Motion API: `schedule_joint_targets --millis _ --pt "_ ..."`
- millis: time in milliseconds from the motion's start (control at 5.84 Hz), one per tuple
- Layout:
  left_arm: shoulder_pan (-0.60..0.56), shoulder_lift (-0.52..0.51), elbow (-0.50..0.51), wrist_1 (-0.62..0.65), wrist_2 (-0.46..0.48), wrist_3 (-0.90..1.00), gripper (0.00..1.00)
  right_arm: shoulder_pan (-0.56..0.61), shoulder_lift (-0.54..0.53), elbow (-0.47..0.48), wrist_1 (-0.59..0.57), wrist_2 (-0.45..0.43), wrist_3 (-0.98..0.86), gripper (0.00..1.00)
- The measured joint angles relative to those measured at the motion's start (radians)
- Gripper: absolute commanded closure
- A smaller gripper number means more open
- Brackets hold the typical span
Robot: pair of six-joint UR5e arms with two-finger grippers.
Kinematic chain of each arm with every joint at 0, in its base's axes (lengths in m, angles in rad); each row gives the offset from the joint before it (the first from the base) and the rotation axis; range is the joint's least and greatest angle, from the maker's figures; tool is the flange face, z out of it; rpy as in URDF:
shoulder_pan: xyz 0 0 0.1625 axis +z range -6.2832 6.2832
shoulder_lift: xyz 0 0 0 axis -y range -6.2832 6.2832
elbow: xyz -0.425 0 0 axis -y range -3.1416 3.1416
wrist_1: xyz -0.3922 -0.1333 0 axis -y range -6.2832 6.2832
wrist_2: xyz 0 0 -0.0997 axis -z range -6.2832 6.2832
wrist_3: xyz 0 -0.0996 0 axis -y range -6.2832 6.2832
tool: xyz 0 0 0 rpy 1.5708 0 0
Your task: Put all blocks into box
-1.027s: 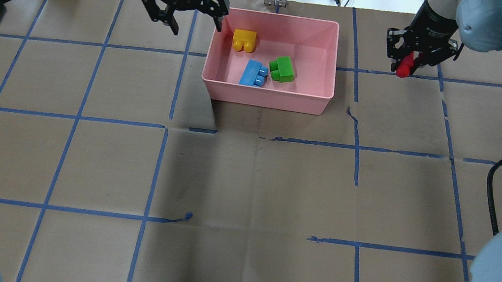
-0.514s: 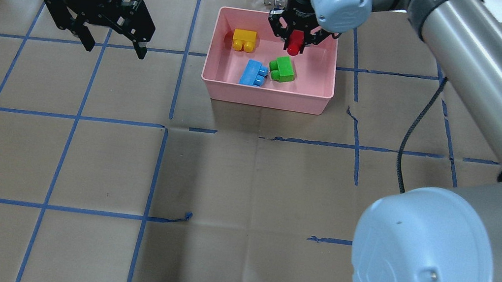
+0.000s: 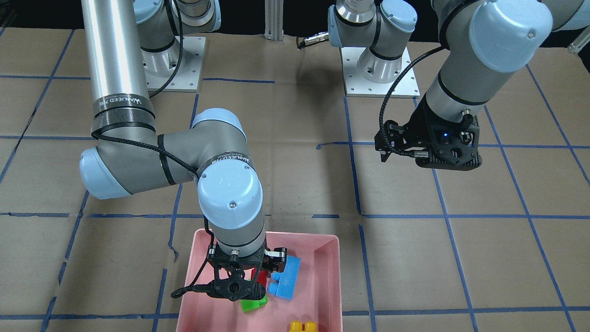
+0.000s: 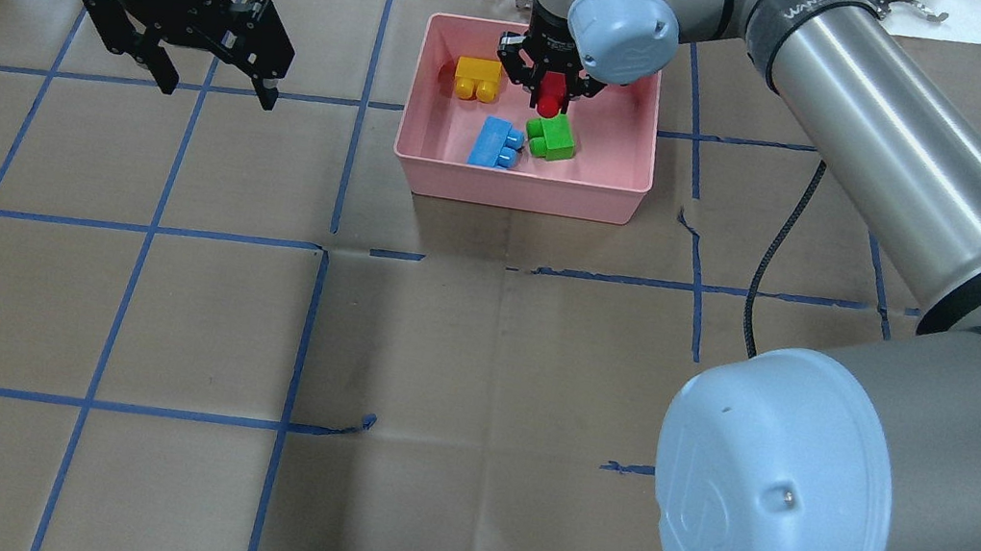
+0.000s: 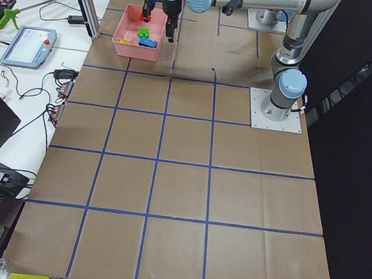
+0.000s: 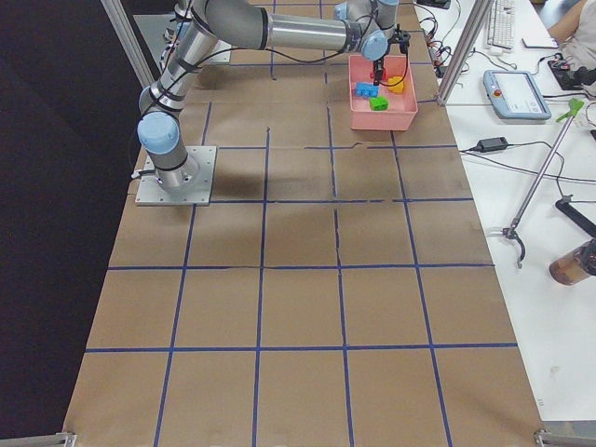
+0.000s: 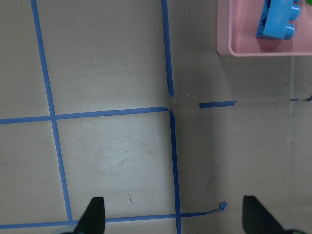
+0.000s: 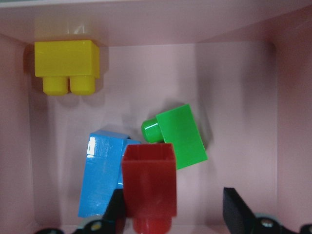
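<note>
Hovering right gripper: above the box, over the spot where blue and green meet; jaws apart, wider than the red; one finger is against the block and the other is clear of it; judged a release made over the box, so the block drops within the walls
Red: between those jaws, inside the box outline; overlaps blue and green in the wrist view; it is in the air above them
Box: pink, at the far edge of the table from the robot, about midway along that edge; judged to sit there so either arm can reach it
Blue: on the box floor, near the wall facing the robot, touching or just beside green
Green: on the box floor, to the right of blue, partly under the right gripper
Yellow: on the box floor, toward the far left corner of the box, apart from the others
Left gripper: jaws wide apart, nothing between them; above bare table toward the far left corner, well apart from the box; judged to be held aside to leave the box to the other arm
Task state: three blocks in, red the last; judged done once red lies in the box
Risk: red may land on blue or green and tip; the walls should keep it in
</note>
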Motion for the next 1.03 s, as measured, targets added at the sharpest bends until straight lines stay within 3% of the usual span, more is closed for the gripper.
schedule_joint_targets --millis 514,1027 --pt "0.001 0.037 -0.011 0.060 -0.012 0.004 0.01 -0.055 -0.052 0.007 0.000 -0.002 -0.027 0.00" --pt "0.000 0.048 -0.006 0.063 -0.016 0.003 0.01 -0.152 -0.254 0.099 0.141 -0.006 -0.151 0.00"
